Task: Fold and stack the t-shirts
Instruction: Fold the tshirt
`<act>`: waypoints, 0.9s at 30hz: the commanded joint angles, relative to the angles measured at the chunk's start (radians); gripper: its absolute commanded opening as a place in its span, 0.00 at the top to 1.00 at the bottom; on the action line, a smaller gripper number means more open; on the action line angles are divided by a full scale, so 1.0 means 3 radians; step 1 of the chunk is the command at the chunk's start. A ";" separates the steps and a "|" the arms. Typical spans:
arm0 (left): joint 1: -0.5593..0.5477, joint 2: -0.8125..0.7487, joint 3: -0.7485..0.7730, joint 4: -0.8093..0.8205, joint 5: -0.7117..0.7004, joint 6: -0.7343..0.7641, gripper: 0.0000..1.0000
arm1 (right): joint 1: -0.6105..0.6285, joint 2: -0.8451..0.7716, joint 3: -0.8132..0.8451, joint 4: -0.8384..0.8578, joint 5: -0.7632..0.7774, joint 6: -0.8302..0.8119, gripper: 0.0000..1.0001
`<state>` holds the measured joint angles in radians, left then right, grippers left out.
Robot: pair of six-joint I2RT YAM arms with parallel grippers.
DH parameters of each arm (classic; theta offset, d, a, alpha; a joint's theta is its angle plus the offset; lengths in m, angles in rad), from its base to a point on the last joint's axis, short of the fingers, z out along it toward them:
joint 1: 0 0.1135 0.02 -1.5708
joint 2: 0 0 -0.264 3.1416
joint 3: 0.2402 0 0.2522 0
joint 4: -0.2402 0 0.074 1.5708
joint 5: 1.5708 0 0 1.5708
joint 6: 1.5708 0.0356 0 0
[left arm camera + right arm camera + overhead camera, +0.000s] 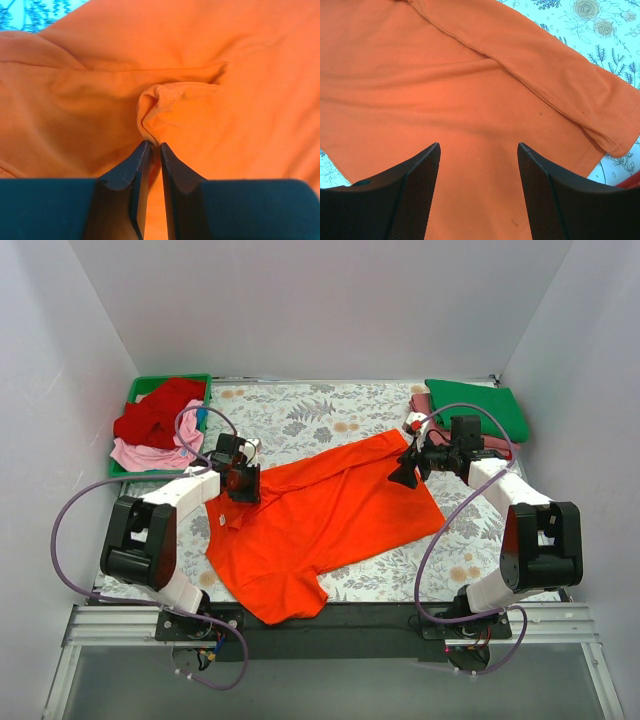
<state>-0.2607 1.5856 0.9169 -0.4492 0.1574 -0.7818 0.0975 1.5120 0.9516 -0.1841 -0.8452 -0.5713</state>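
Position: the orange shirt [320,515] lies spread out with its far side folded over across the middle of the desk [290,415], set at a slant, with some creases. A red shirt [155,415] and a pink shirt [150,455] lie heaped in the tray [150,385] at the far left corner. A folded green shirt [480,405] tops a small stack at the far right corner.

Pincer state: the left pincer [152,145] sits low on the shirt's left end, clenched on a small ridge of orange cloth that bunches up at its tips. The right pincer [479,150] hovers over the shirt's far right portion, released, jaws wide apart, with nothing between them. The folded-over far side of the shirt lies just ahead of it.

Handling: the cloth is judged light, soft and limp. It will drape and sag from any single hold, and it is likely to drag across the desk covering rather than lift flat. A pinch in open fabric gathers only one layer and pulls a wrinkle, as the left wrist view shows.

Recommended hold: grasp at a hem, seam or corner, where the doubled edge gives the pincer more to bite. Use both arms at matching points along one edge so the fold line stays straight. The grip should be checked before lifting, since thin cloth may slip out.
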 commanded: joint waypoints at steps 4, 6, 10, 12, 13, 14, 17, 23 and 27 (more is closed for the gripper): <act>-0.0092 -0.0371 -0.0228 -0.0083 0.0314 -0.0068 0.87 | -0.0028 -0.0024 -0.0012 0.0015 -0.0102 0.0017 0.30; -0.0123 -0.0438 -0.0244 -0.0108 0.0385 -0.0099 0.86 | -0.0023 -0.0014 -0.0012 0.0015 -0.0102 0.0017 0.30; -0.0138 -0.0408 -0.0270 -0.0129 0.0799 -0.0135 0.78 | -0.0028 -0.0008 -0.0007 0.0015 -0.0102 0.0017 0.30; -0.0153 -0.0316 -0.0244 -0.0185 0.1045 -0.0175 0.69 | -0.0028 -0.0024 -0.0012 0.0015 -0.0097 0.0017 0.30; -0.0164 -0.0295 -0.0209 -0.0200 0.1106 -0.0191 0.67 | -0.0033 -0.0024 -0.0012 0.0015 -0.0097 0.0017 0.30; -0.0174 -0.0295 -0.0193 -0.0221 0.1162 -0.0206 0.65 | -0.0033 -0.0029 -0.0012 0.0020 -0.0097 0.0017 0.30; -0.0174 -0.0392 -0.0122 -0.0256 0.1153 -0.0262 0.61 | -0.0039 -0.0029 -0.0017 0.0015 -0.0092 0.0017 0.30; -0.0154 -0.1182 -0.0223 -0.0032 -0.0195 -0.0630 0.46 | -0.0044 -0.0014 -0.0012 0.0010 -0.0097 0.0007 0.30; 0.0040 -0.1694 -0.0575 0.0132 -0.0821 -0.1069 0.22 | -0.0044 0.0002 -0.0022 0.0010 -0.0108 -0.0003 0.30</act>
<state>-0.2920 1.1908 0.8097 -0.4614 0.1146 -0.9848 0.0906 1.5120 0.9512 -0.1841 -0.8463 -0.5716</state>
